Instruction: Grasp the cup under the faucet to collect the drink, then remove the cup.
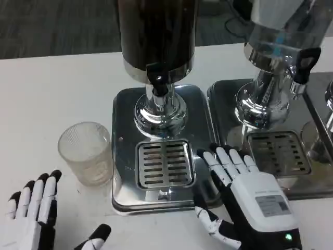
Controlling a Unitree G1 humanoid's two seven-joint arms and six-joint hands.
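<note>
A clear ribbed glass cup stands upright on the white table, just left of the steel drip base of the dark drink dispenser. The black faucet hangs over the slotted grate, with nothing under it. My left hand lies open at the bottom left, fingers spread, below the cup and apart from it. My right hand rests open on the base's right front edge, fingers pointing away from me.
A second dispenser with its own steel base and grate stands at the right, close beside my right hand. Bare white table stretches to the left and behind the cup.
</note>
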